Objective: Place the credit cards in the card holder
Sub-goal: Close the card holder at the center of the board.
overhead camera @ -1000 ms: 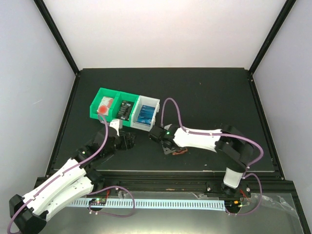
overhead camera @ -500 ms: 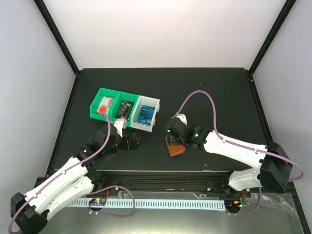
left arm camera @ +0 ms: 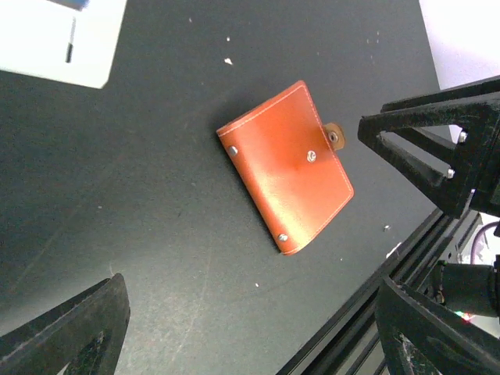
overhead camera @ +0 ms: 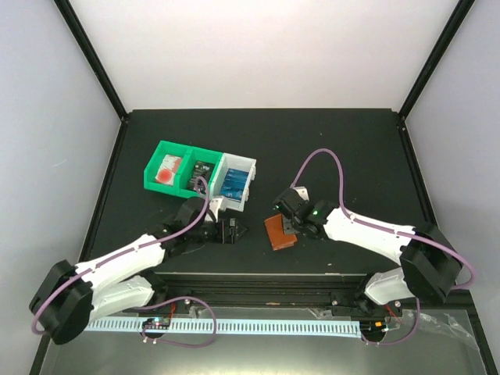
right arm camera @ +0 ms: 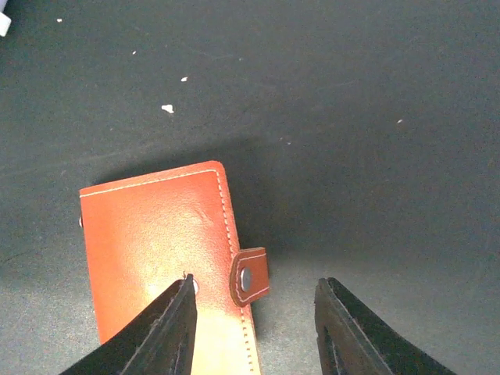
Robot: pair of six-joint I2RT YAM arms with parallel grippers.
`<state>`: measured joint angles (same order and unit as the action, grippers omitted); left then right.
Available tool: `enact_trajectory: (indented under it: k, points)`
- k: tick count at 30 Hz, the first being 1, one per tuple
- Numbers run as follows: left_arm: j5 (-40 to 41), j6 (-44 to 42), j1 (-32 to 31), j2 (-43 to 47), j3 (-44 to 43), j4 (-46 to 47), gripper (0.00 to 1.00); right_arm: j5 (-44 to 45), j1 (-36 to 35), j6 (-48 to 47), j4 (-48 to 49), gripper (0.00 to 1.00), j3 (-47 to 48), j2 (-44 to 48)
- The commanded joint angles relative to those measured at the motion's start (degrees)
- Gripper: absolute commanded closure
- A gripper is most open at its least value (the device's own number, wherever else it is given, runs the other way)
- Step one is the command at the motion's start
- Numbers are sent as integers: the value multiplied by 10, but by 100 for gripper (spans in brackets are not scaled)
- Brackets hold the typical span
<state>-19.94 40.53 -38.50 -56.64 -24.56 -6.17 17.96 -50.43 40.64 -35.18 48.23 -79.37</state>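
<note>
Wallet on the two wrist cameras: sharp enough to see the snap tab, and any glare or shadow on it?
Left wrist: wallet sharp, stitching and snap tab crisp, soft sheen mid-cover, nothing washed out. Right wrist: equally sharp, a brighter patch low on the cover, a dark shadow on the table along its top and right edges.

The card holder (overhead camera: 279, 231) lies on the table (overhead camera: 344, 148), right of the bins (overhead camera: 199, 176).
</note>
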Motion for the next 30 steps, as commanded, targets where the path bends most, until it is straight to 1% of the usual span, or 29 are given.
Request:
enact_trajectory:
  k: [1,4,10,15,17,22,23,25,30]
  points:
    - [-32,29,-15,-55,3,89,12,-23,3,-20,35,56,-3,-10]
    - [-31,34,-24,-81,5,110,13,-30,5,-21,45,57,-12,-9]
    - [-26,34,-36,-107,5,121,14,-24,6,-14,48,70,-18,-24]
    - [-14,31,-42,-107,5,112,14,-16,8,-9,53,74,-21,-32]
    - [-12,31,-43,-107,6,111,14,-15,9,-9,56,77,-21,-38]
    - [-11,39,-44,-109,6,108,14,-17,15,-6,65,79,-28,-49]
    - [-11,40,-45,-109,7,107,14,-16,15,-5,63,81,-28,-50]
    - [-11,42,-45,-109,7,108,14,-12,15,-2,62,88,-29,-45]
    - [-11,46,-49,-119,5,118,14,-20,16,-16,74,99,-33,-22]
